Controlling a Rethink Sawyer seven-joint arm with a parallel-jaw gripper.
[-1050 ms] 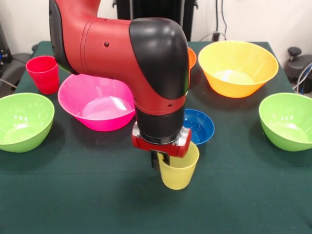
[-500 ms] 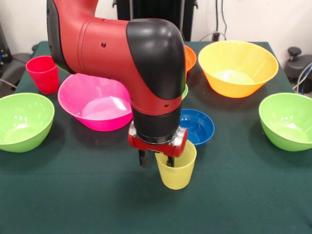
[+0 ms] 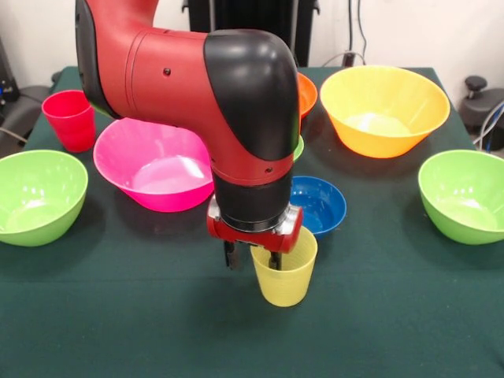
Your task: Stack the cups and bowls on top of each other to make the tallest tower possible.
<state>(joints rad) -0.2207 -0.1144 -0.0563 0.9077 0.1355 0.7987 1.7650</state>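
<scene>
A pale yellow cup [image 3: 287,276] stands upright on the green tablecloth near the front middle. My gripper [image 3: 252,258] hangs at its left rim, open: one finger [image 3: 231,256] is outside the cup to the left, the other [image 3: 274,260] sits at the rim. A dark blue bowl [image 3: 324,206] lies just behind the cup. The pink bowl [image 3: 156,169] is at the left, and the red cup [image 3: 71,118] is at the far left. The yellow-orange bowl [image 3: 386,110] stands at the back right. No tower shows.
A lime green bowl [image 3: 35,197] sits at the left edge and another [image 3: 465,197] at the right edge. An orange bowl [image 3: 308,91] and a sliver of a small green bowl [image 3: 298,147] peek out behind the arm, which hides the table's middle.
A second ago the fingers were closed together on the yellow cup's rim. They have since spread apart and the arm shifted slightly left. The cup stays on the cloth.
</scene>
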